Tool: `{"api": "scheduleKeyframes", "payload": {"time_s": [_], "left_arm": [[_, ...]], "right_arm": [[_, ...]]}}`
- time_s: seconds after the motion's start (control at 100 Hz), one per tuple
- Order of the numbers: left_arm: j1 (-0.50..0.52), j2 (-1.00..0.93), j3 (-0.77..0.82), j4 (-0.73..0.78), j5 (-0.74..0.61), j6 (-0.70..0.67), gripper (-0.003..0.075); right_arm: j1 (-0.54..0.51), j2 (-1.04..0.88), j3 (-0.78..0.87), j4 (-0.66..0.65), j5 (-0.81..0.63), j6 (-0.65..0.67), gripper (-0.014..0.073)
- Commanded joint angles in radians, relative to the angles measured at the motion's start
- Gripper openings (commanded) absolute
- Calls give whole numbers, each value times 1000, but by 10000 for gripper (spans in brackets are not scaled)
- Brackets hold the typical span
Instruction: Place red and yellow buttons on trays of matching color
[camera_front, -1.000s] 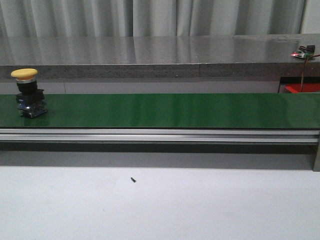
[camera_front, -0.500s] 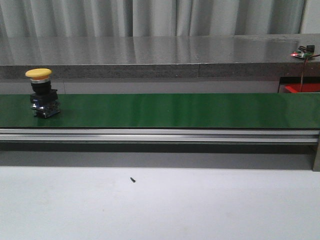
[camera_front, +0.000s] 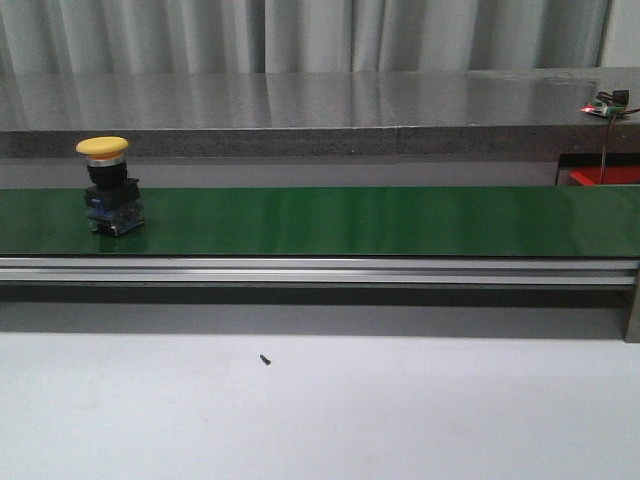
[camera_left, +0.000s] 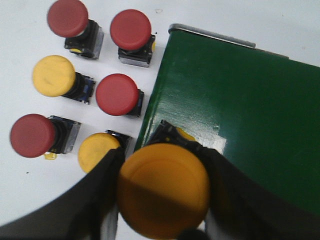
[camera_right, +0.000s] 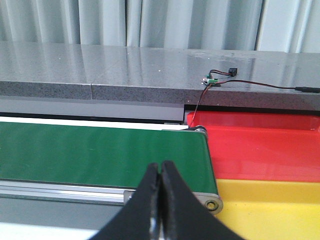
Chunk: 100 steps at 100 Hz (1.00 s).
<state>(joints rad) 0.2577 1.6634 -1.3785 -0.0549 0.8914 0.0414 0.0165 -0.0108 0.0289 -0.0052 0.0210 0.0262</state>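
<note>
The long dark green belt (camera_front: 350, 220), smooth and slightly glossy on an aluminium rail, carries one yellow mushroom-cap button on a black and blue block base (camera_front: 108, 186), standing upright near its left end in the front view. Only the left wrist view shows the supply on the white worktop (camera_left: 20, 55) beside the belt's end: four red-capped buttons (camera_left: 117, 94) and two yellow-capped buttons (camera_left: 53, 75), all domed plastic caps on dark square bases. There the left pincer (camera_left: 162, 195) has its black fingers (camera_left: 92, 200) clamped on a further large yellow-capped button (camera_left: 163, 188) above the belt edge. Only the right wrist view shows both flat plastic trays past the belt's far end: the bright red tray (camera_right: 260, 147) and the yellow tray (camera_right: 275, 207) adjoining it. The right pincer (camera_right: 160, 172) has its tips pressed together, holding nothing
</note>
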Motion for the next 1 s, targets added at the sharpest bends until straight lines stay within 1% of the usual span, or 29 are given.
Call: {"api": "scheduleKeyframes", "payload": {"time_s": [0.0,0.27,0.34,0.39,0.4,0.45,0.47,0.53,0.55,0.61,0.67,0.78,0.99], "left_arm": [[-15,-11,-35,-19,-60,0,138],[-15,60,-35,-49,-70,0,139],[-15,64,-35,-49,-68,2,154],[-15,64,-35,-49,-66,9,197],[-15,64,-35,-49,-64,12,224],[-15,64,-35,-49,-60,16,286],[-15,64,-35,-50,-59,23,333],[-15,64,-35,-65,-51,31,417],[-15,62,-35,-68,-48,31,459],[-15,52,-35,-84,-46,31,520],[-15,36,-35,-102,-43,31,524],[-22,-12,-30,-109,-24,31,501],[-66,-128,21,-116,4,53,425]], "right_arm": [[-5,-18,-18,-13,-79,-2,-68],[-5,-18,-18,-13,-79,-2,-68],[-5,-18,-18,-13,-79,-2,-68],[-5,-18,-18,-13,-79,-2,-68],[-5,-18,-18,-13,-79,-2,-68],[-5,-18,-18,-13,-79,-2,-68],[-5,-18,-18,-13,-79,-2,-68],[-5,-18,-18,-13,-79,-2,-68],[-5,-18,-18,-13,-79,-2,-68],[-5,-18,-18,-13,-79,-2,-68],[-5,-18,-18,-13,-79,-2,-68],[-5,-18,-18,-13,-79,-2,-68],[-5,-18,-18,-13,-79,-2,-68]]}}
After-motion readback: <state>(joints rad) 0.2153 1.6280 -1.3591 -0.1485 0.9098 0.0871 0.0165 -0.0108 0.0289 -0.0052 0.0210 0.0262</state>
